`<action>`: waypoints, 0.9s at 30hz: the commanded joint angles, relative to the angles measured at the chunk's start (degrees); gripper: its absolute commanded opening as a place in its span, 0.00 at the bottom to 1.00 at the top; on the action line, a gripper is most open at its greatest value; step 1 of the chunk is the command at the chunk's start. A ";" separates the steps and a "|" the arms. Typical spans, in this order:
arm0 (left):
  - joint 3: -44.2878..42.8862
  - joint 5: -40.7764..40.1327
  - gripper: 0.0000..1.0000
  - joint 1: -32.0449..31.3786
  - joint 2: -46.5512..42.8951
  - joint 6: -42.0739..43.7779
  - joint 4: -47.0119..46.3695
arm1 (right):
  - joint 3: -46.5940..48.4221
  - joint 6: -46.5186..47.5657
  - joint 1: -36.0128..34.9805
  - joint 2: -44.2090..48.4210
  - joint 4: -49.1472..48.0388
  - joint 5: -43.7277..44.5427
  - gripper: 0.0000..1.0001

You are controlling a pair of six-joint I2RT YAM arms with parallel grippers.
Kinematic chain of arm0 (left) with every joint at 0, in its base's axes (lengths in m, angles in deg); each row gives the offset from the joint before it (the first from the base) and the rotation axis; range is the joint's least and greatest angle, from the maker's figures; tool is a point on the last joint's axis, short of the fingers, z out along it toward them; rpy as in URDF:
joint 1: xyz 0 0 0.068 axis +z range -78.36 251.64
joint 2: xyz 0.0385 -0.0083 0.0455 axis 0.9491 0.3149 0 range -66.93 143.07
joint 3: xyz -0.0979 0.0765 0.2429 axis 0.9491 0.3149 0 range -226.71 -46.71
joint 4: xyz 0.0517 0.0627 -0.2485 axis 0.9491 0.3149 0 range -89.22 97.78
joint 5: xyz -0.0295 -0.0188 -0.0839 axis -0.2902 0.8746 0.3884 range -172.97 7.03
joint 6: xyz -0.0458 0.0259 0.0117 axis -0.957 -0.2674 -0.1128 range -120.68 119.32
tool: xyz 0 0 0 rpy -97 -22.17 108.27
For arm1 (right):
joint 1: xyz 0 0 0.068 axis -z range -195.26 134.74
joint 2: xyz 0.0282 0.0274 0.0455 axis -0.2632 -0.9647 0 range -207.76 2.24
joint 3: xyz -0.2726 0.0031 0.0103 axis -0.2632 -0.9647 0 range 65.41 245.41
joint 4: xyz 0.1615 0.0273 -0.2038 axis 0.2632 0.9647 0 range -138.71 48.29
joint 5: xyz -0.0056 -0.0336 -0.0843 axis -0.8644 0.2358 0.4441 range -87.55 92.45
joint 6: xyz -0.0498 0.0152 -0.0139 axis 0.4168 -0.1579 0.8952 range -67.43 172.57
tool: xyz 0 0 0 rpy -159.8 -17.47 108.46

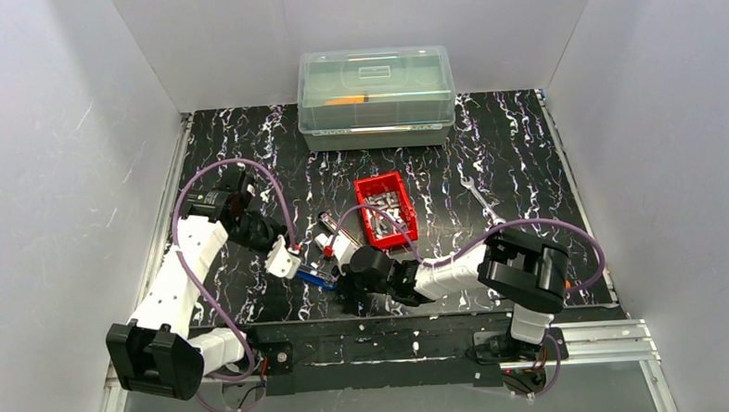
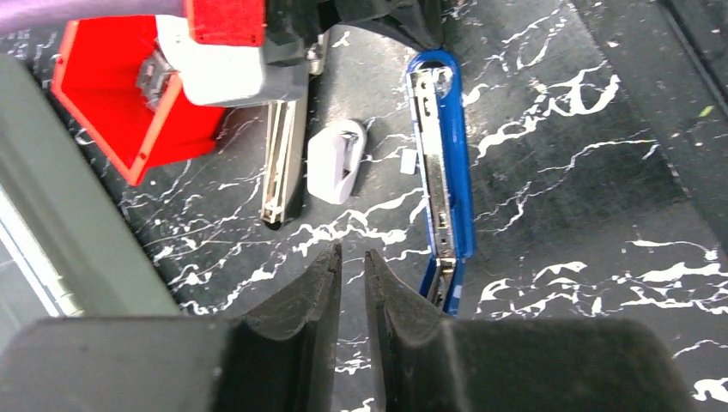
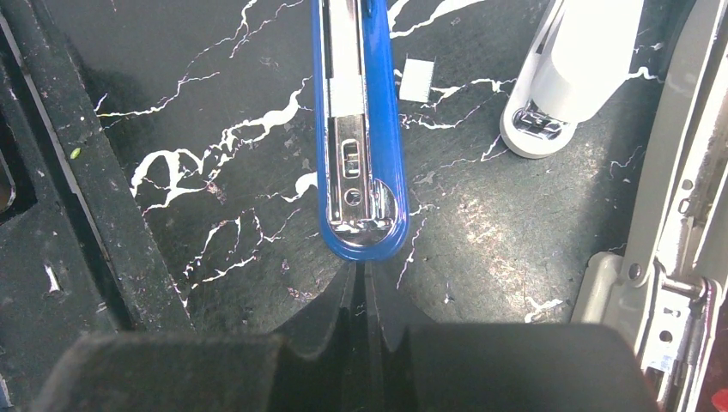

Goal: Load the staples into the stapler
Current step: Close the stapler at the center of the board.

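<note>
A blue stapler [image 2: 464, 172] lies opened flat on the black marbled mat, its metal magazine facing up [image 3: 348, 163]. My right gripper [image 3: 361, 268] is pinched on the rim of its rounded end, the jaws a hair apart. From the other end my left gripper [image 2: 349, 254] hovers beside the stapler's hinge, its fingers slightly apart with nothing between them. The staples [image 1: 386, 205] lie as silvery strips in a red bin [image 1: 371, 184] behind the stapler. In the top view both grippers meet at the blue stapler [image 1: 316, 277].
A white stapler [image 3: 571, 69] lies right of the blue one. Another stapler with a long metal magazine [image 2: 283, 154] is beside the red bin [image 2: 103, 94]. A small pale scrap [image 3: 418, 80] lies on the mat. A lidded clear box [image 1: 375, 96] stands at the back, a wrench [image 1: 479, 198] to the right.
</note>
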 commanded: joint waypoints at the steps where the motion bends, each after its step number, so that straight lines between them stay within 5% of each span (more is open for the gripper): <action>1: -3.45 2.96 0.18 -0.31 -2.18 19.44 -4.24 | -0.07 0.42 0.18 -2.47 4.40 -0.19 0.16; 6: -7.73 -7.28 0.20 0.59 -2.75 -8.94 -20.26 | -0.07 0.42 0.18 -2.43 4.68 -0.40 0.16; 14: -2.55 -25.97 0.22 8.79 -5.13 -41.33 -37.56 | -0.37 0.68 0.17 -2.27 4.57 -0.89 0.16; 21: 6.73 -34.37 0.27 13.63 -5.80 -56.63 -36.89 | -1.11 0.84 0.27 -1.82 4.18 -1.32 0.16; 27: 12.20 -30.42 0.28 14.01 -5.95 -64.50 -38.21 | -1.31 0.94 0.36 -1.64 3.91 -1.75 0.16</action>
